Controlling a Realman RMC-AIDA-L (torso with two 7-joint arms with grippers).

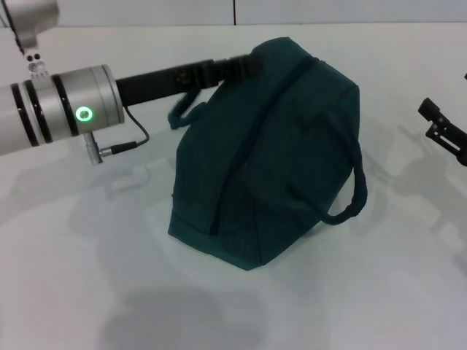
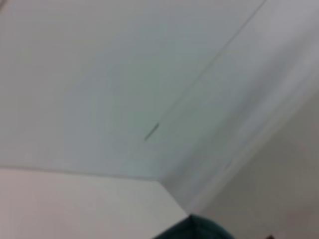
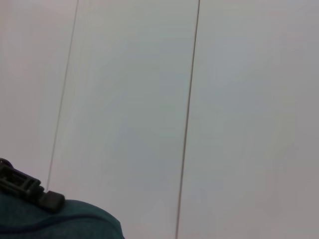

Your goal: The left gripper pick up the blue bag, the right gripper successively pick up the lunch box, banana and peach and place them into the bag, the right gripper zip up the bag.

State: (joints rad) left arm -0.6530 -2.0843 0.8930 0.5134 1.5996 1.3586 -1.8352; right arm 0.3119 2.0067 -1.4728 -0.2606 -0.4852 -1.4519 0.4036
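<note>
the blue bag (image 1: 273, 157) sits in the middle of the white table (image 1: 87, 240). it is big and dark teal-blue, and it leans over to one side. its zip line runs from the top down the front and looks closed. one loop handle (image 1: 349, 186) hangs off the bag's right side and curves down near the table. the other handle (image 1: 184, 109) pokes out on the bag's left side, near the top.

the left arm (image 1: 58, 109) comes in from the left. it has a silver part with a small green light ring on it. past that, a long black part goes straight to the top of the bag. the left gripper (image 1: 241, 67) is right at the top edge of the bag, touching the cloth there. the bag hides the tips of it, so i cannot tell if they are apart or pinched on the cloth.

the right gripper (image 1: 441, 127) is far over at the right edge, well apart from the bag. only a small black part of it shows. it holds nothing that can be seen, and it is wide open.

the left wrist view shows mostly the white wall, with a small bit of the bag at the edge. the right wrist view shows white wall panels, a corner of the bag, and a black gripper part just beside it.
</note>
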